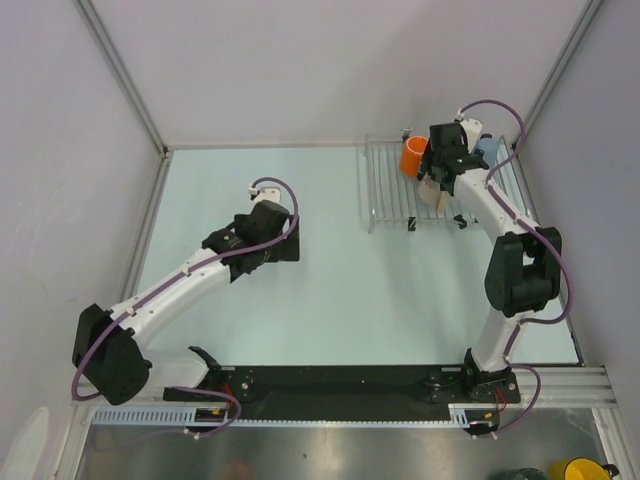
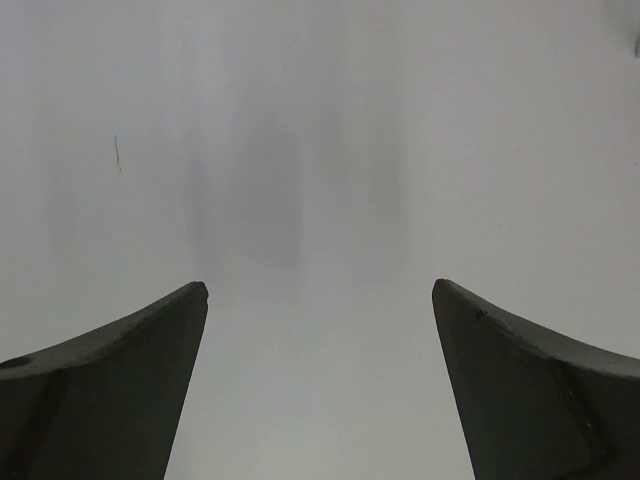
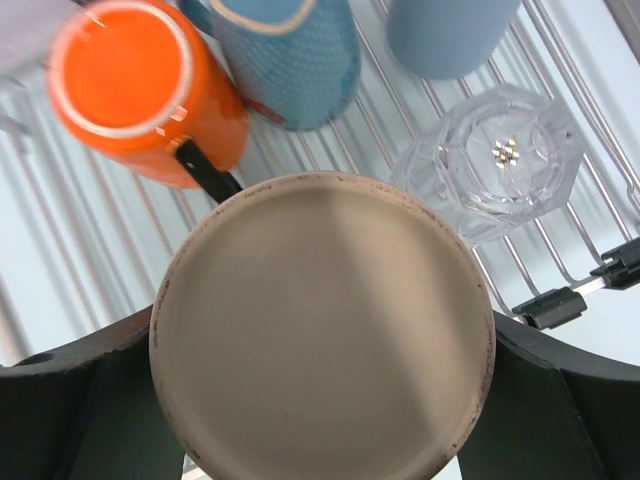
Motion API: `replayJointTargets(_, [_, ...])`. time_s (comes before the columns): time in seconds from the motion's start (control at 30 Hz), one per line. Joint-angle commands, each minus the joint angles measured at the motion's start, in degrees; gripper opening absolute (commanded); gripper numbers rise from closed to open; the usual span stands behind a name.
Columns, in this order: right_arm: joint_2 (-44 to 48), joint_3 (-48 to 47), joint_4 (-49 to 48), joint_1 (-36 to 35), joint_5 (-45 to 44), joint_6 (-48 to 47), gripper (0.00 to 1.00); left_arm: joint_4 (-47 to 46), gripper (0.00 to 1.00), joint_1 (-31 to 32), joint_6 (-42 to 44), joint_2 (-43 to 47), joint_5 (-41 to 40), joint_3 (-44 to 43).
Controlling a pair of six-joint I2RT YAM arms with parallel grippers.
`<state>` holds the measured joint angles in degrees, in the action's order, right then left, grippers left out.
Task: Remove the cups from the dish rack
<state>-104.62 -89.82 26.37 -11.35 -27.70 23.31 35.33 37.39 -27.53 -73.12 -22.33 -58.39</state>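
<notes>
The dish rack (image 1: pixel 390 195) of thin rods stands at the back right of the table. On it are an orange mug (image 3: pixel 140 85), a teal-blue mug (image 3: pixel 285 55) and a light-blue cup (image 3: pixel 445 35), all upside down. My right gripper (image 3: pixel 320 345) is shut on the beige tumbler (image 3: pixel 320 330), whose round base fills the wrist view, with a dark finger (image 3: pixel 80 400) pressed against each side. From above, the tumbler (image 1: pixel 432 193) sits tilted under the right gripper (image 1: pixel 440 180) over the rack. My left gripper (image 2: pixel 320 290) hangs open over bare table, left of centre, and holds nothing.
A clear faceted glass (image 3: pixel 500 160) stands upside down on the rack beside the tumbler. A black clip (image 3: pixel 550 305) sits at the rack's edge. Grey walls close in the back and sides. A yellow mug (image 1: pixel 578 470) is off the table at the near right.
</notes>
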Motion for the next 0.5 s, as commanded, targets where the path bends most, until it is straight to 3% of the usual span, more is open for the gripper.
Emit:
replayJointTargets(0.0, [7.32, -5.89, -3.17, -0.69, -1.56, 0.33, 0.0, 0.09, 1.0, 0.32, -0.77, 2.55, -1.4, -0.94])
replayJointTargets(0.2, [11.0, -6.68, -2.11, -1.12, 1.33, 2.79, 0.0, 0.7, 1.0, 0.41, -1.21, 3.25, -2.11, -1.72])
replayJointTargets(0.47, [23.04, 3.06, -9.66, -1.56, 21.7, 9.38, 0.0, -2.28, 1.0, 0.41, -2.26, 6.85, 0.52, -2.96])
